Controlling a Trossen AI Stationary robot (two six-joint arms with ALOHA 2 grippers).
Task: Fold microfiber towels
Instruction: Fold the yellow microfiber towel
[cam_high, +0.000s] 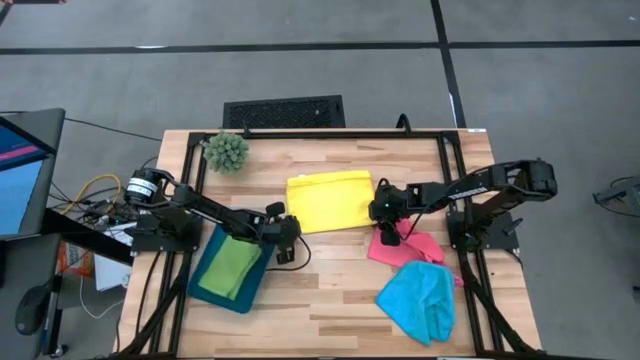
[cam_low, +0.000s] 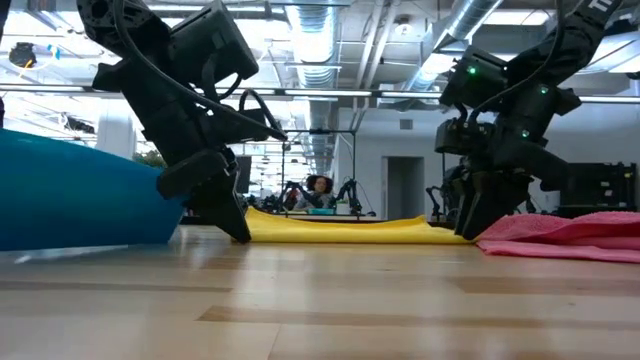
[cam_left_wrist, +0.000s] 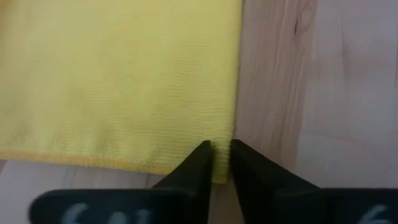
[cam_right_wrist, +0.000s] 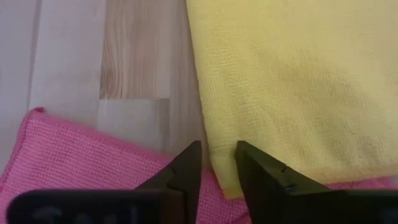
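The yellow towel (cam_high: 330, 200) lies flat in the middle of the table. My left gripper (cam_high: 290, 237) is at its near left corner, shut on that corner. My right gripper (cam_high: 384, 228) is at its near right corner (cam_right_wrist: 219, 177). It is open, with one finger on each side of the corner and a thin gap showing beside one finger. That corner overlaps the pink towel (cam_right_wrist: 81, 162). The green towel (cam_high: 228, 266) lies folded on the dark teal tray (cam_high: 205, 290). The light blue towel (cam_high: 420, 300) lies crumpled near the front right. My left gripper pinches the yellow towel's near left corner (cam_left_wrist: 219, 163) between its two fingers (cam_left_wrist: 193, 168). The fingers slant down from the table's left. I cannot tell whether they hold one layer or several. The towel still lies flat on the table. I cannot tell whether my right gripper touches the towel.
A spiky green plant ball (cam_high: 227, 150) stands at the table's far left corner. The tray sits close behind my left gripper on the near left. The pink towel (cam_high: 405, 248) and the blue towel fill the near right. Bare wood shows at the front middle (cam_high: 320, 300).
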